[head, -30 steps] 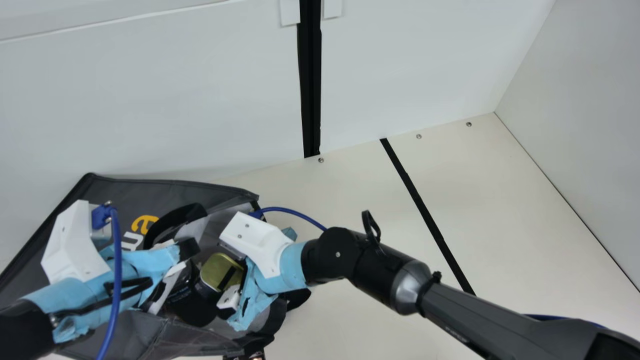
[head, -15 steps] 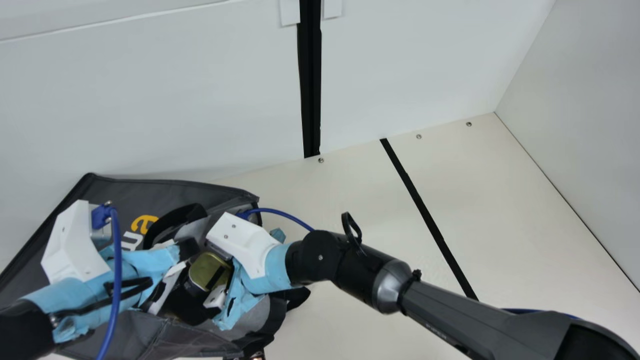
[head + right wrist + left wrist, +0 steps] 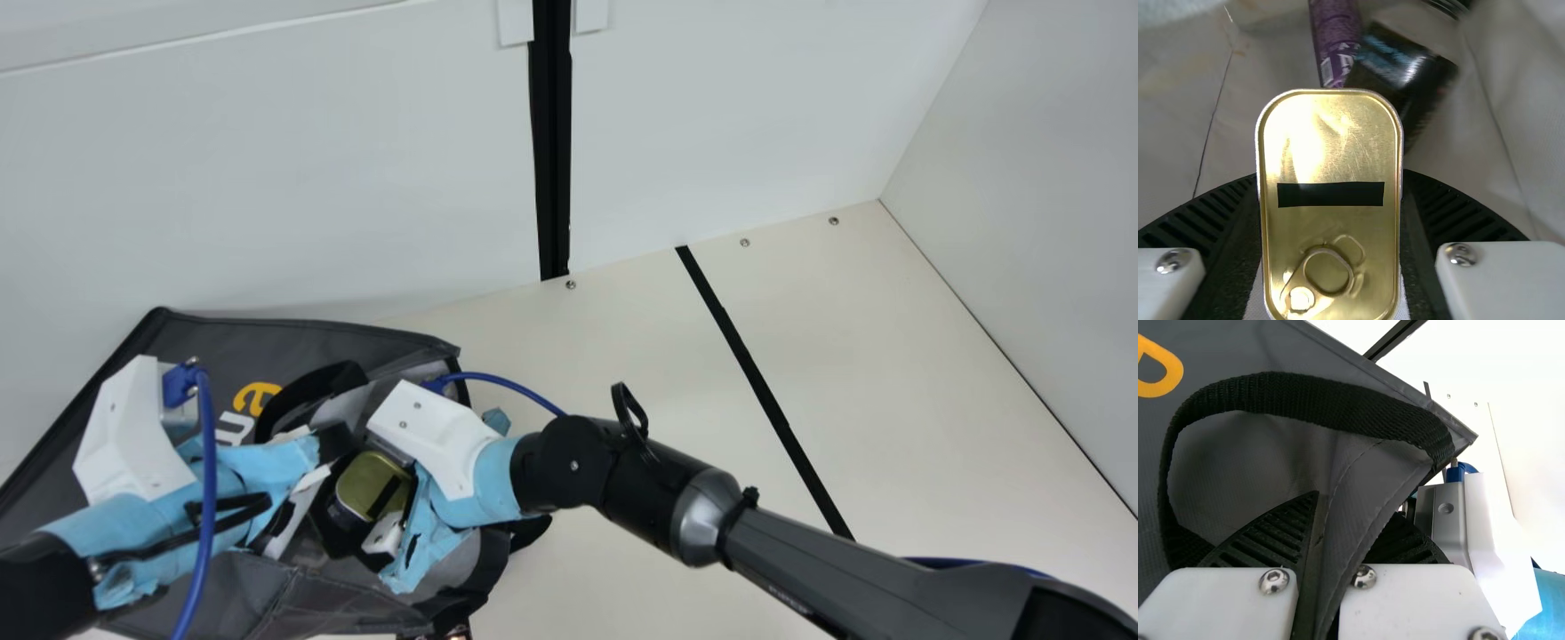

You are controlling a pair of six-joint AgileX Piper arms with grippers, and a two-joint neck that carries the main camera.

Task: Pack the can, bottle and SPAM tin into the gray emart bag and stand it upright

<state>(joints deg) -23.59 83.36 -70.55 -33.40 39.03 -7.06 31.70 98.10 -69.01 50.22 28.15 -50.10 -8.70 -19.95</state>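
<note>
Left gripper, at the left in main view: fingers closed on a fold of the gray bag's edge, fabric pinched between the ribbed pads. Black strap loops beside it. Right gripper: holding the SPAM tin, one finger each side, gold lid and pull ring facing the wrist camera. Tin is at the bag's open mouth, over the inside; can't tell if it touches bottom. Gray bag: mouth open, letters on the side panel; can't tell if it's fully upright. Deeper in the bag, beyond the tin: purple cylinder and dark container, next to each other, partly hidden; can't tell which is can, which is bottle. Further out: cream table with black line. Behind: white wall with black vertical strip.
</note>
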